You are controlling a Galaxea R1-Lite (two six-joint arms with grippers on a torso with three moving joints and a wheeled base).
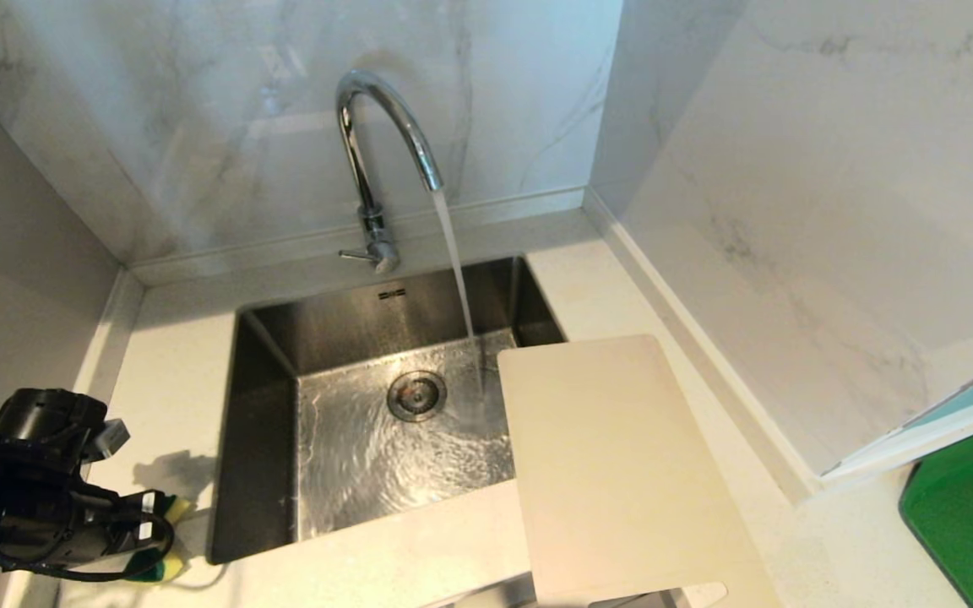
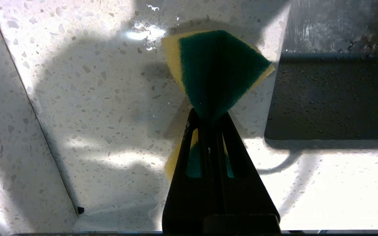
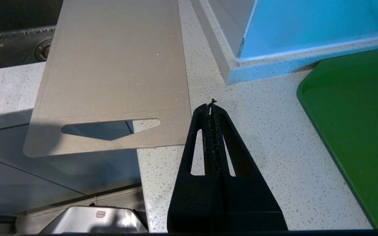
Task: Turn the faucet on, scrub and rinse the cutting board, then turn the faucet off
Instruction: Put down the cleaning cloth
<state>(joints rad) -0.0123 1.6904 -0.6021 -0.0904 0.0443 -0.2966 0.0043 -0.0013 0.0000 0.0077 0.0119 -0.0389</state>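
The chrome faucet stands behind the sink and water streams from its spout into the basin. The off-white cutting board lies flat on the counter right of the sink, one corner over the basin; its handle slot end overhangs the counter's front edge. My left gripper is over the counter left of the sink, shut on a yellow and green sponge that it pinches into a fold. My right gripper hovers shut and empty above the counter, just beside the board's handle end.
The steel sink has a round drain and wet floor. A dark green tray lies on the counter at the far right. Marble walls close in behind and on both sides.
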